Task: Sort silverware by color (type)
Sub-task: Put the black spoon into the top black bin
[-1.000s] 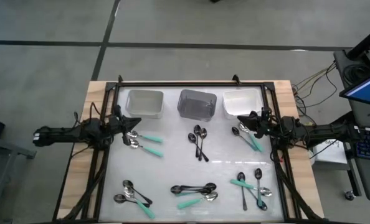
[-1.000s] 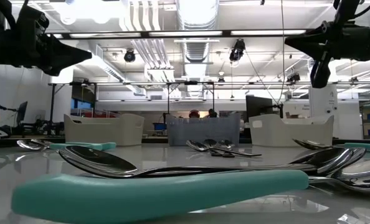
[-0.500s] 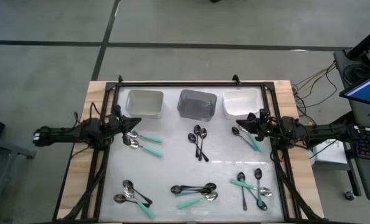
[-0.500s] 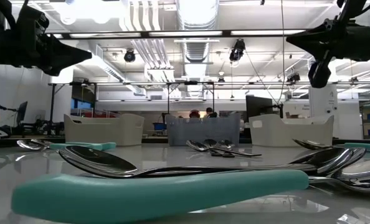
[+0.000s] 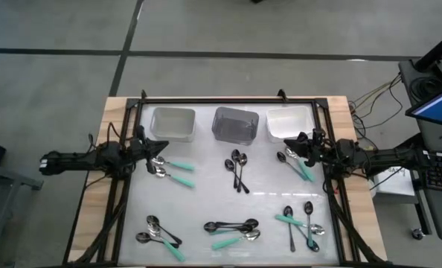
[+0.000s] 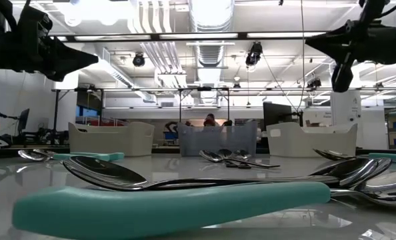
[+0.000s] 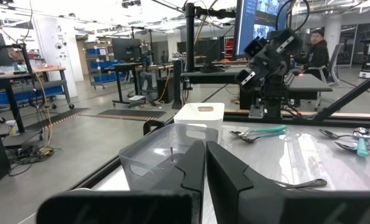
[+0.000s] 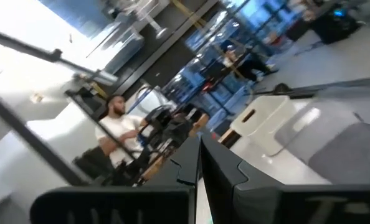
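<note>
Nearest the low camera lies a teal-handled spoon (image 6: pixel 171 200) with a shiny bowl, part of the front row of spoons (image 5: pixel 232 231) scattered in three clumps along the counter (image 5: pixel 206 197) edge. Mid-counter sits a small black cluster (image 5: pixel 238 167), with teal-handled pairs to the left (image 5: pixel 169 170) and right (image 5: pixel 295 165). At the back stand three bins (image 5: pixel 232 123), all apparently empty, though the grey middle one is hard to read.

The left tool (image 5: pixel 148 151) hangs above the left pair, fingers pressed together and holding nothing. The right tool (image 5: pixel 298 146) hovers over the right pair, likewise closed and empty.

These spoons look light and stiff. The glossy bowls and dark metal are likely slippery and lie flat, so a pinch across the handle's middle seems safest; the teal handles are thicker and should give better purchase. Where spoons overlap, one may drag its neighbour along.
</note>
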You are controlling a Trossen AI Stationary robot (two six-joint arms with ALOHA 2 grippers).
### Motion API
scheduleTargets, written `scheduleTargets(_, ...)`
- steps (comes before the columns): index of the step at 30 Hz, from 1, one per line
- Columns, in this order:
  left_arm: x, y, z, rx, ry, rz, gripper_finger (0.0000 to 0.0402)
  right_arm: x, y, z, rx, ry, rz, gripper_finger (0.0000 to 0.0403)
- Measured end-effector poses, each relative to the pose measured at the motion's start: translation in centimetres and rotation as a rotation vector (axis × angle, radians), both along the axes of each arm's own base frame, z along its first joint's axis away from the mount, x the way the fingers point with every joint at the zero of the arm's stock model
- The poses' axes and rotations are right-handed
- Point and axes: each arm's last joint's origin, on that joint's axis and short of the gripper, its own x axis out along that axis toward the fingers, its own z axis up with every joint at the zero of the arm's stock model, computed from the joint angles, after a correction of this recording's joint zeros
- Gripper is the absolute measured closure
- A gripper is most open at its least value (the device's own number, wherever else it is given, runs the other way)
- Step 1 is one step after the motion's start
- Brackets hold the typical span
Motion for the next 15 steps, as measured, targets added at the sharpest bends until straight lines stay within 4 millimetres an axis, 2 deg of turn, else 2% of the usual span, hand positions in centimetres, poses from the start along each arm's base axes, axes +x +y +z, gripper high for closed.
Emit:
scheduleTargets(4, 0.0, 0.0, 0.0, 0.000, -0.001, 0.000, 0.0402, 0.0, -0.1, -0.1, 0.061, 0.005, -0.019, 0.0394)
scheduleTargets(6, 0.0, 0.0, 0.0, 0.000, -0.001, 0.000, 0.0402, 0.3, -0.1, 0.1, 0.072, 0.068, -0.020, 0.0394)
scheduleTargets(15, 0.0, 0.0, 0.0, 0.000, 0.000, 0.000, 0.0402, 2.0, -0.4, 3.0, 0.057, 0.442, -0.103, 0.0394)
